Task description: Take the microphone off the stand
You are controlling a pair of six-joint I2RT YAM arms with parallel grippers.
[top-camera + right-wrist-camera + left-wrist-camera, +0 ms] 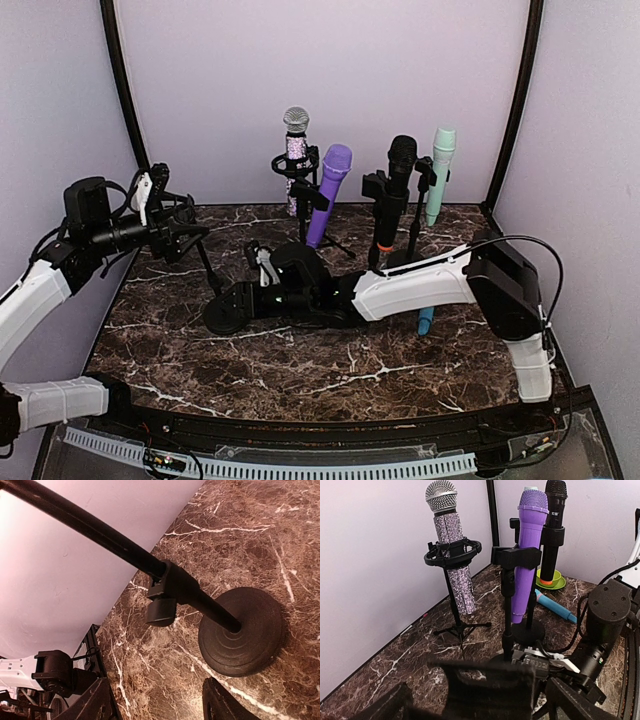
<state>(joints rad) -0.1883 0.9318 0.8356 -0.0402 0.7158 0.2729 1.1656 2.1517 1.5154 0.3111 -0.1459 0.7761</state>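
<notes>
The leaning stand point(212, 272) has its round base point(242, 635) down and its pole rising toward the left gripper point(182, 228), the nearer arm. The stand's empty clip, judged to be the dark blurred block between its fingers, lies roughly level. Whether it is gripped can't be told. The right gripper point(157, 707) is spread apart, just short of the base. The pole's top is cut off.

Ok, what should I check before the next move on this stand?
1. Right gripper open: ok, nothing between its fingers.
2. Stand base flat on the table: ok, as far as the right wrist view shows.
3. Right gripper steadying the base: not ok, the base lies ahead of it, ungripped.
4. Left gripper hold at the stand's top: cannot tell, a blurred black shape blocks its camera.
5. Purple microphone upright in its clip nearby: ok.
</notes>
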